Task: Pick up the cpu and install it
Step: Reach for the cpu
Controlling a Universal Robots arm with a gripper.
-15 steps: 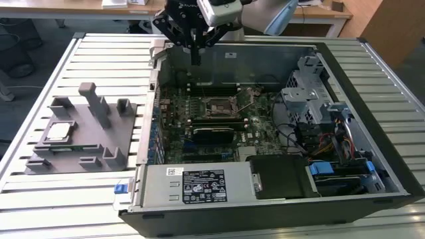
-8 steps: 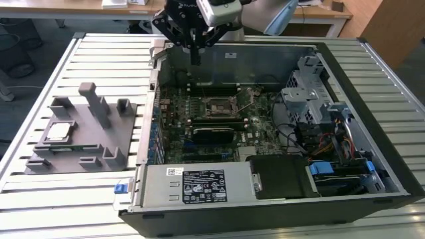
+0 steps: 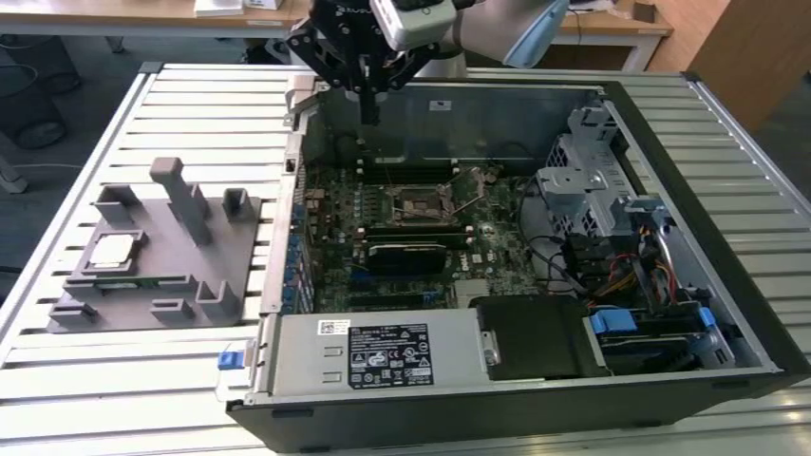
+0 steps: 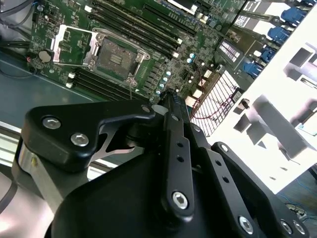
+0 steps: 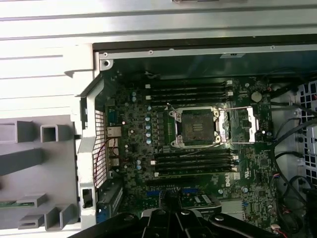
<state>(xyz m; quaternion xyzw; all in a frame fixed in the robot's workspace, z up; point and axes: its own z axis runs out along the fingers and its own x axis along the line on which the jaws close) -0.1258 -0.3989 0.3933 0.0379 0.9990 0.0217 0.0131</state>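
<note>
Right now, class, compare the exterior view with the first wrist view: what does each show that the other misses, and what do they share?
The exterior view adds the cpu lying on the grey tray, and the silver power supply. The first wrist view adds the socket's plate folded aside and a coin cell. Shared: the empty socket, the motherboard, the case, and the gripper over the open case.

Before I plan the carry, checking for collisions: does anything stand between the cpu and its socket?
Yes. The case's side wall rises between the grey tray holding the cpu and the motherboard. The socket itself lies open, nothing in it.
</note>
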